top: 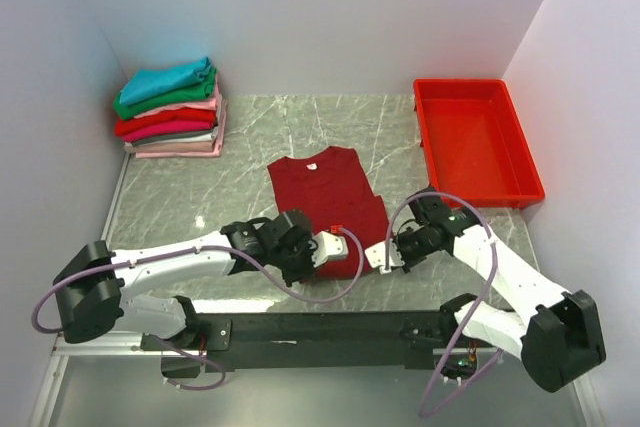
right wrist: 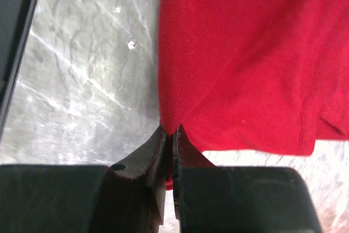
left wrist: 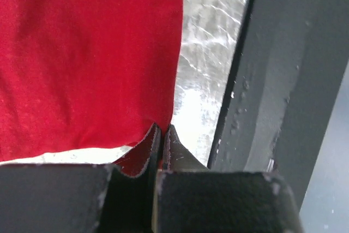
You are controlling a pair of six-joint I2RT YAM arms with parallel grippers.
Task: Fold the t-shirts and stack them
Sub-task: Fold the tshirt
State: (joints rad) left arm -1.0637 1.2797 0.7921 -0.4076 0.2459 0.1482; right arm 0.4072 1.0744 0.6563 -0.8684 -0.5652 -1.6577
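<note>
Clearly, the dark red t-shirt (top: 325, 197) is laid flat at the middle of the surface (top: 250, 137). Its long axis runs from the collar at 12 o'clock to the hem at 6 o'clock, skewed slightly toward 5. Both near hem corners are held: the left gripper (left wrist: 162, 133) is pressed together on the cloth at one corner, and the right gripper (right wrist: 170, 133) is likewise pinched on the other, so the whole garment extends from both toward 12 o'clock. Neither arm is nearer, and a fold of the hem toward the collar is judged to call for both being carried away in step. The stack of folded t-shirts (top: 170, 107) at 10 o'clock and the red tray (top: 478, 142) at 2 o'clock are shown only by the top view; the pinches themselves are confirmed only by the wrist views.
</note>
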